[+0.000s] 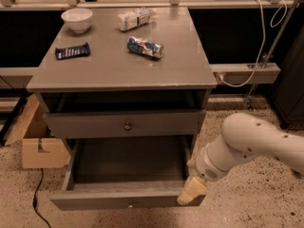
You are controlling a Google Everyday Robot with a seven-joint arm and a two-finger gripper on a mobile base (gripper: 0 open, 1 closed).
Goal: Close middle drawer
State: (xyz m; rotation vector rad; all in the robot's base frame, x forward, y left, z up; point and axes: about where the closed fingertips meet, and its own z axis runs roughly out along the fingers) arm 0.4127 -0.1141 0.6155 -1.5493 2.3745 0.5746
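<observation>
middle drawer (118, 201): matt painted wood | gripper (192, 191) at its front right corner: matt cream plastic

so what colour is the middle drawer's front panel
Grey; the middle drawer shows best in the camera view, with the gripper at its right front corner.
</observation>
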